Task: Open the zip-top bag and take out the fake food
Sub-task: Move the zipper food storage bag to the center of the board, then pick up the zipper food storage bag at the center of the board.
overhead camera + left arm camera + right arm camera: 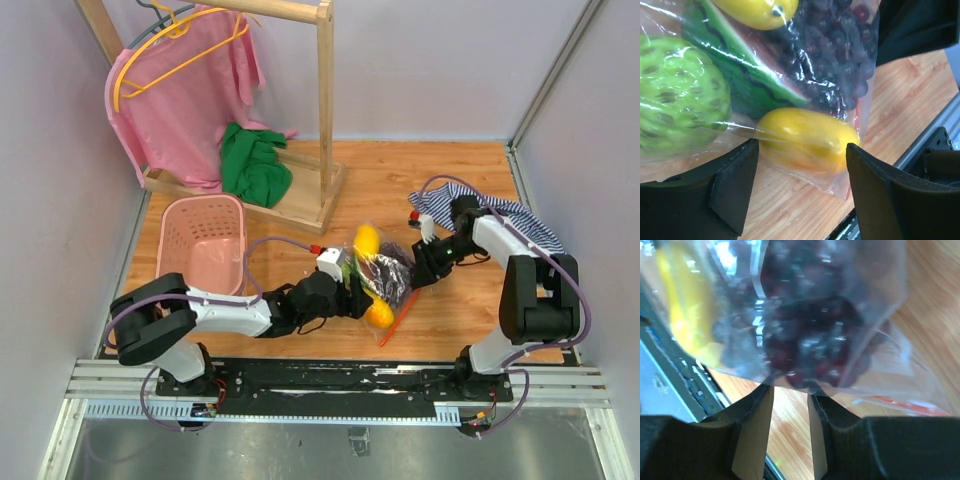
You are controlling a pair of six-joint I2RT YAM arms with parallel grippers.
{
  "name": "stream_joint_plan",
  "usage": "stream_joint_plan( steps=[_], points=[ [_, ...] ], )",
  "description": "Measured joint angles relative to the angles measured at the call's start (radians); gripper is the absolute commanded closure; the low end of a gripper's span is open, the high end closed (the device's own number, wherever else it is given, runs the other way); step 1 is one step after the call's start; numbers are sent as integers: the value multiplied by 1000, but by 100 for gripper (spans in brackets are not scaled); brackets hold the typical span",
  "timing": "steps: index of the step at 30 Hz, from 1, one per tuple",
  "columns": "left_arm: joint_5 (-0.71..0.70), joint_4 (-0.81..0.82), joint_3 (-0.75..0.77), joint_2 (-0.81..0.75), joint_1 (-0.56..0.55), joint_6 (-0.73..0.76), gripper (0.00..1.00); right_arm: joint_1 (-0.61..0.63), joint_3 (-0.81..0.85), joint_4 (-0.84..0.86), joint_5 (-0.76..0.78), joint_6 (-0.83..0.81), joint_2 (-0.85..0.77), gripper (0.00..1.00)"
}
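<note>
Zip-top bag (382,275) full of fake food (805,135).

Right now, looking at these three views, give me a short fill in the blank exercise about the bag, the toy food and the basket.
1. The toy food is still inside the clear zip-top ____.
2. The zip-top bag lies on the wooden table between the two ____.
3. The empty laundry basket left of the bag is ____ in colour.
4. Between the left gripper fingers lies a ____ oval fruit.

Missing words: bag; grippers; pink; yellow
</note>
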Motion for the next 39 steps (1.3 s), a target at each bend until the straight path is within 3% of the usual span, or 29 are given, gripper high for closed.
stream_joint_plan(
  steps=[6, 12, 16, 20, 24, 34, 39],
  points=[
    [-31, -114, 8, -139, 11, 92, 27, 29, 35, -56, -107, -27, -16, 53],
    [-5, -189, -2, -344, 7, 159, 28, 10, 35, -81, -111, -72, -182, 46],
    [-35, -216, 14, -372, -87, 213, 28, -13, 32, -79, -108, -84, -286, 37],
    [-186, -316, 172, -209, -264, 304, 27, -45, 22, -71, -103, -80, -331, 34],
    [-341, -459, 385, 7, -341, 346, 24, -121, 11, -48, -83, -59, -350, 33],
    [-639, -1033, 956, 607, -401, 253, 14, -287, -10, 4, -60, -1, -392, 32],
    [-759, -1237, 1104, 744, -409, 201, 14, -291, -11, 11, -58, 5, -391, 32]
  ],
)
